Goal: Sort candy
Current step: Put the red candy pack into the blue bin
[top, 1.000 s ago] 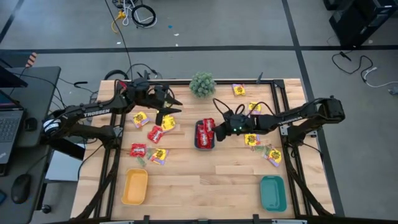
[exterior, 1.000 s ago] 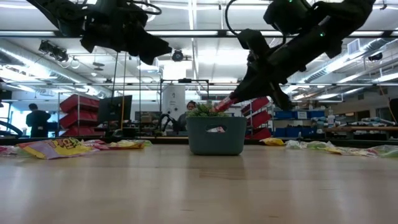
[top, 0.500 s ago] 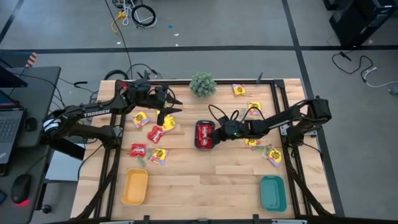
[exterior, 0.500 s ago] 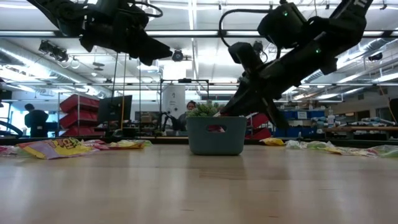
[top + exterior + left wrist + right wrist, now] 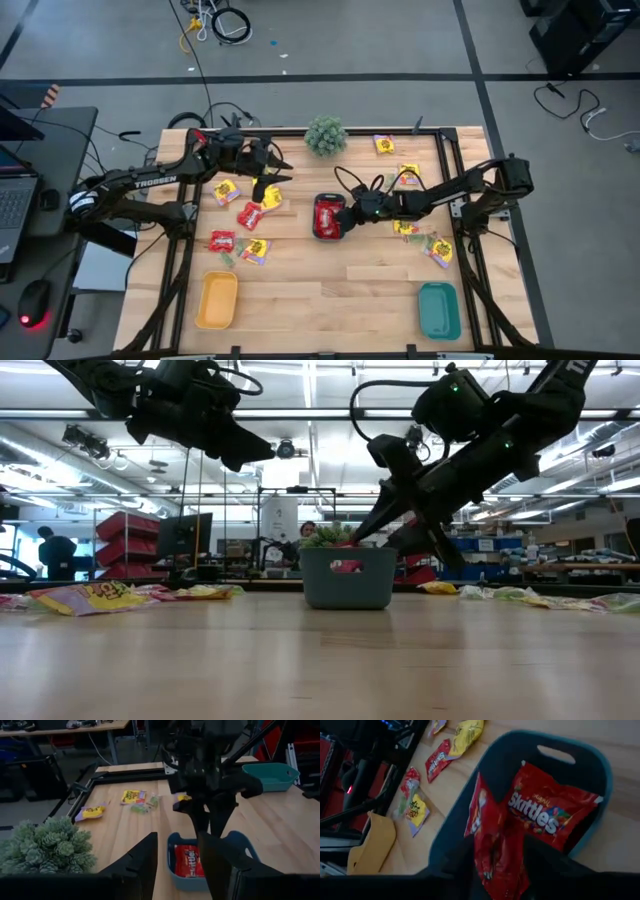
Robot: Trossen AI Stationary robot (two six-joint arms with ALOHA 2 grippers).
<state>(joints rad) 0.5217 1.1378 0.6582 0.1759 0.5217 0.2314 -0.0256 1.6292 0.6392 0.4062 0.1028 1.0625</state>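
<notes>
- A dark blue bin (image 5: 328, 217) sits at the middle of the wooden table (image 5: 330, 290), with red candy packets (image 5: 540, 815) lying inside it; the printed one lies flat with its long axis running across the bin's width, and a second red packet (image 5: 492, 847) stands on edge against it.
- The right gripper (image 5: 343, 214) reaches in from the right and hangs over the bin's right rim, its fingers apart around the upright red packet in the wrist view; whether they still touch it cannot be told.
- The left gripper (image 5: 276, 170) hovers above the far left of the table, its fingers apart and holding nothing, over a cluster of loose candy.
- That cluster lies left of the bin: a yellow packet (image 5: 226, 190), another yellow one (image 5: 270, 197), a red packet (image 5: 250, 215), a second red one (image 5: 222, 240), and a yellow packet (image 5: 254, 250) nearer the front, each at its own angle.
- More yellow packets (image 5: 384, 144) lie scattered on the far right side, one (image 5: 440, 250) well right of the bin.
- A spiky green plant ball (image 5: 325, 135) stands at the far edge, behind the bin.
- A yellow tray (image 5: 217, 300) rests at the near left corner, a teal tray (image 5: 439, 310) at the near right.
- Nothing lies between the bin and the teal tray.
- In the low view the bin (image 5: 347, 577) blocks the table's centre, the plant showing just above its rim.
</notes>
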